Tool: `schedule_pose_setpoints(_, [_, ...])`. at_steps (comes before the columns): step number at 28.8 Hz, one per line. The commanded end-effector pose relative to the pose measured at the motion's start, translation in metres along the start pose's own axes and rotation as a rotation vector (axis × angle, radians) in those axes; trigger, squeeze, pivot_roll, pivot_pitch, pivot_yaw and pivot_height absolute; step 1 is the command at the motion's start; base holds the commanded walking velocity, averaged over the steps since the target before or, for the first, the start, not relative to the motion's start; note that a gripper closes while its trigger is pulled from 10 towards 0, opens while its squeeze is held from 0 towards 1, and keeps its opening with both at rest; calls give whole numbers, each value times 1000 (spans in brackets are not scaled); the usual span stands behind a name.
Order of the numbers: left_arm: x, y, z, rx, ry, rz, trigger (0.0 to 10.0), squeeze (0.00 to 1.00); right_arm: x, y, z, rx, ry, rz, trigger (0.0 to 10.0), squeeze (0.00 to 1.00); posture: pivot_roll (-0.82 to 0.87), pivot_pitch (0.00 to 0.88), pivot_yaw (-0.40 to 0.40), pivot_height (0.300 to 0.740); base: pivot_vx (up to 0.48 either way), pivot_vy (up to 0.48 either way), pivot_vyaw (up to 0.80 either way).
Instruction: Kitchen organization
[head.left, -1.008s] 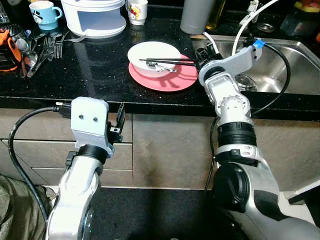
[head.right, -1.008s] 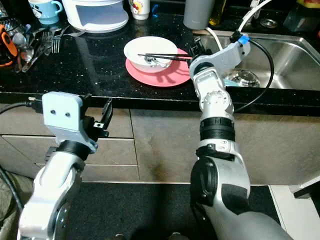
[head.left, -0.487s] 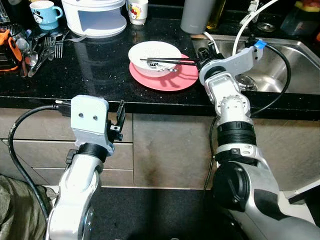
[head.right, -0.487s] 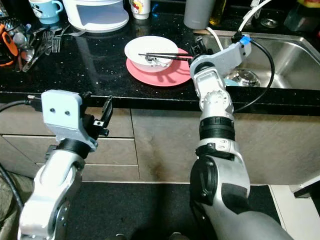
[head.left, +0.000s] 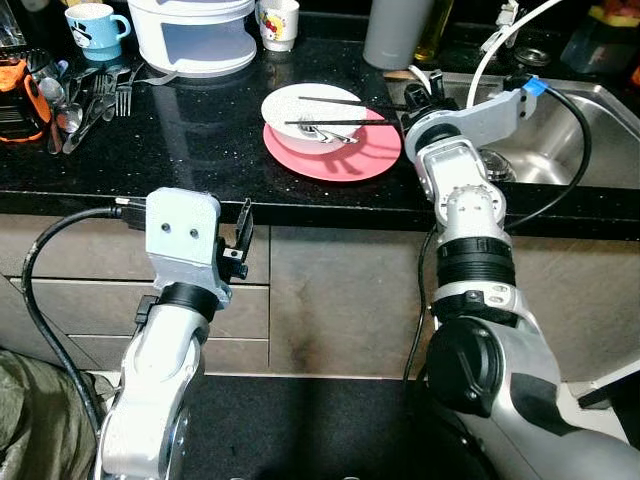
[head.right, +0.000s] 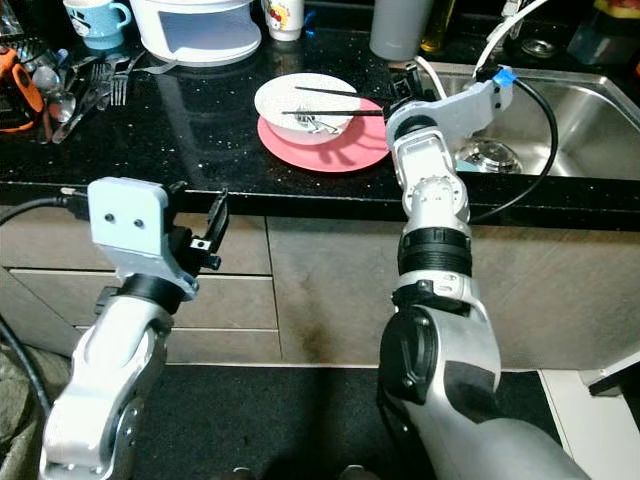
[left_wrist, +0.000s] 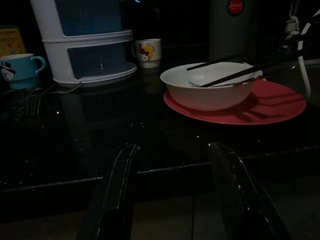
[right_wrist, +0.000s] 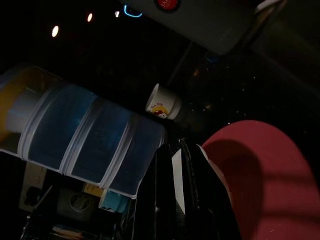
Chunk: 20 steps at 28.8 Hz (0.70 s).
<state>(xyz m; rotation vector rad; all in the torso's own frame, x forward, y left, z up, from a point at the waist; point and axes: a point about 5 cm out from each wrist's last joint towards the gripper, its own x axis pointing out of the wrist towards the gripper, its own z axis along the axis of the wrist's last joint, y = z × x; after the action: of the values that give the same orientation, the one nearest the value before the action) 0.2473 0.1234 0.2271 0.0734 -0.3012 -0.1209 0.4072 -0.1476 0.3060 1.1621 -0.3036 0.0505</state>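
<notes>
Black counter (head.left: 200, 140), upper frame. Red plate (head.left: 345, 155), upper centre, carries white bowl (head.left: 305, 105). Right gripper (head.left: 408, 98), fingers pinched on both chopsticks (head.left: 350, 101). Left gripper (left_wrist: 175, 190), lower left, fingers wide.

White bowl on a pink plate, with two black chopsticks and a metal spoon.

A round white ceramic bowl (head.left: 308, 108) sits upright on a flat pink round plate (head.left: 352, 158), on the black speckled counter beside the sink. Two thin black chopsticks (head.left: 340, 122) are held over the bowl by the right gripper, splayed apart and pointing toward the sink. A small metal spoon (head.left: 322, 133) rests inside the bowl.
</notes>
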Motion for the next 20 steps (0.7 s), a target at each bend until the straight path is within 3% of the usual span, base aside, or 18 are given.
schedule_pose_setpoints(1, [0, -1, -1, -9, -2, -11, 10000, 0, 3, 3, 9, 29, -39, 4, 0, 0, 168, 41, -52, 740, 0, 0, 0])
schedule_pose_setpoints(14, [3, 0, 0, -5, -13, -9, 10000, 0, 4, 1, 5, -7, -61, 6, 0, 0, 173, 42, -53, 740, 0, 0, 0])
schedule_pose_setpoints(20, [3, 1, 1, -2, -17, -3, 10000, 0, 7, 7, 6, 32, -74, 27, 0, 0, 176, 45, -54, 740, 0, 0, 0])
